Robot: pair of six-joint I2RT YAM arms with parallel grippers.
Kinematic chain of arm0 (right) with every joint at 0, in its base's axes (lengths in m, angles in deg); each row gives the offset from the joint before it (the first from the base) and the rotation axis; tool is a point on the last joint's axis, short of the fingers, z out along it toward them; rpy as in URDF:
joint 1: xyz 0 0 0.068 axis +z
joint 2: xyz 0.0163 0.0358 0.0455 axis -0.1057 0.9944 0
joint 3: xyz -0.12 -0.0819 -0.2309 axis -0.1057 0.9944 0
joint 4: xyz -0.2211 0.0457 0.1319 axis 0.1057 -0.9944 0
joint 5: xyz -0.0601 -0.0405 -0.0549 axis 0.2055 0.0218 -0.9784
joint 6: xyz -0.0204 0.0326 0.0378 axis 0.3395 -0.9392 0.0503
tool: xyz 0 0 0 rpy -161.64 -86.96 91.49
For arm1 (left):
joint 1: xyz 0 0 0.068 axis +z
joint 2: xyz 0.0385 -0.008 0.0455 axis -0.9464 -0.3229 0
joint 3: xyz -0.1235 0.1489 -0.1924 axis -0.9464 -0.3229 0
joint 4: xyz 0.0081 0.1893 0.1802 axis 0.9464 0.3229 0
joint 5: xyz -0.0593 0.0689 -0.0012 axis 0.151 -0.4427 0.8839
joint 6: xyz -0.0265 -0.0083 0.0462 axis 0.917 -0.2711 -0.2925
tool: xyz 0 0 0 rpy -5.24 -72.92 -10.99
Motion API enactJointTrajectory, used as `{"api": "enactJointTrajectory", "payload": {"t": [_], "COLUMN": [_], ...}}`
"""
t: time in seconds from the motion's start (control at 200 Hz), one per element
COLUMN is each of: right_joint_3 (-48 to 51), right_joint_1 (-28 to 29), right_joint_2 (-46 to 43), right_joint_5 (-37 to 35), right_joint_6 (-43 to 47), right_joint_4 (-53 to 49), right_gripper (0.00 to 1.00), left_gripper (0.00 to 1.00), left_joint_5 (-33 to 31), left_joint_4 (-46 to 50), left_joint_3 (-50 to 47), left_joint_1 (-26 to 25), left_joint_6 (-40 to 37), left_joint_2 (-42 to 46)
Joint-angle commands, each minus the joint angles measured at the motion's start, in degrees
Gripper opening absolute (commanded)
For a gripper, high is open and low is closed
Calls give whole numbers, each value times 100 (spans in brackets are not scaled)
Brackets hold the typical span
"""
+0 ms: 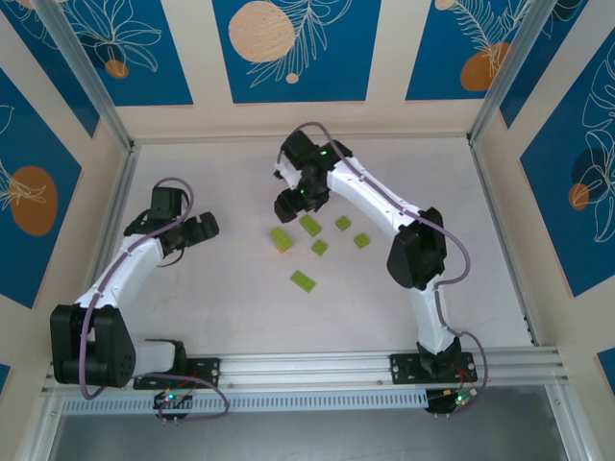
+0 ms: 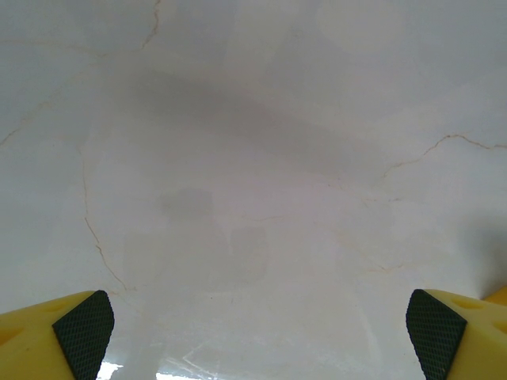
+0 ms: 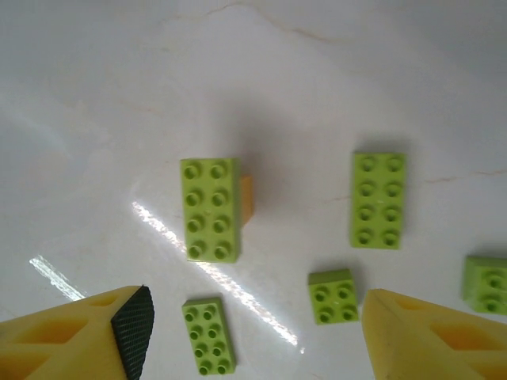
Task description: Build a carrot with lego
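We see the left gripper [image 2: 260, 336] spread empty; the right gripper [image 3: 261, 336], parted and empty, hangs above the carrot [image 3: 210, 207], green atop orange, at the centre of the table [image 1: 221, 288]. We judge the lego [image 3: 379, 199] to its right light, rigid, slick: pinch the flat sides.

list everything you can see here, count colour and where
brick stack: 1, lime-green brick on an orange brick, mid-table
loose bricks: 5, lime-green, scattered right of the stack
table: 1, white marbled, under everything
wall panels: several, blue with orange discs, around the table
left claw: 1, yellow and black, open, over bare table at left
right claw: 1, yellow and black, open, hovering over the bricks
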Motion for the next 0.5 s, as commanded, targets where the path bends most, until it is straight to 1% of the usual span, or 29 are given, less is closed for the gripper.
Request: {"api": "enactJointTrajectory", "payload": {"t": [0.0,0.105,0.26,0.495], "right_joint_3": [179,243,199,182], "right_joint_1": [-281,-399,-587,-592], "right_joint_2": [199,451,804,1136], "right_joint_5": [107,89,205,216], "right_joint_6": [248,488,516,595], "right_joint_4": [-122,-3,123,213], "right_gripper": [71,72,74,73], "left_gripper": [97,97,97,97], "left_joint_5": [129,123,117,119], "left_joint_4": [147,168,199,187], "left_joint_3": [180,177,195,204], "left_joint_1": [97,96,94,95], "left_joint_6": [-46,-48,-57,-66], "left_joint_2": [-37,-8,3,-55]}}
